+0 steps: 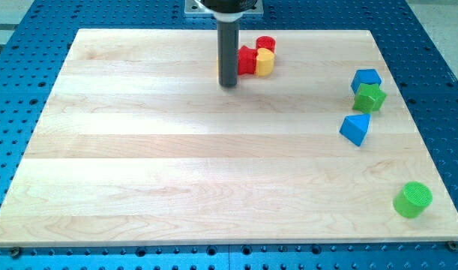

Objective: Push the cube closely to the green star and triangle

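Sitting at the view's right edge, the blue cube [366, 79] already touches the green star [369, 97], with the blue triangle [354, 129] just below the star. My tip [228, 84] (a bare rod, no fingers) stands well apart, to the star's left, beside the red block [246, 60].

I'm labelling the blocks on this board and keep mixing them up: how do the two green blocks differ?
The green star has notched, pointed sides; the green cylinder is round with a flat circular top. The star sits at the view's right edge, close between the blue cube and the blue triangle; the cylinder stands alone near the bottom right corner. Both are the same bright green.
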Controlling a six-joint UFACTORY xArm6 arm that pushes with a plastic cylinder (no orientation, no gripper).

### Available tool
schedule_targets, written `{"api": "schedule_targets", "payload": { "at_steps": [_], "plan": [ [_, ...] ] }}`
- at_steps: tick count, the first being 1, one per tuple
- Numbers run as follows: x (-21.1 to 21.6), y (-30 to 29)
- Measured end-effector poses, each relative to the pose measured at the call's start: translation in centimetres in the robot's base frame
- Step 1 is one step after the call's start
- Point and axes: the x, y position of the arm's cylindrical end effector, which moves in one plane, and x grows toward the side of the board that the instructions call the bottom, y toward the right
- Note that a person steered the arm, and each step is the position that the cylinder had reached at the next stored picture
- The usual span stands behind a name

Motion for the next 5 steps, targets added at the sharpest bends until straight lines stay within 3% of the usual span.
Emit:
{"api": "schedule_targets", "payload": {
  "at_steps": [2,3,4,5],
  "plan": [
    [0.1,16.7],
    [-2.0,22.7],
    [-2.6,25.2],
    [2.8,25.1]
  ]
}}
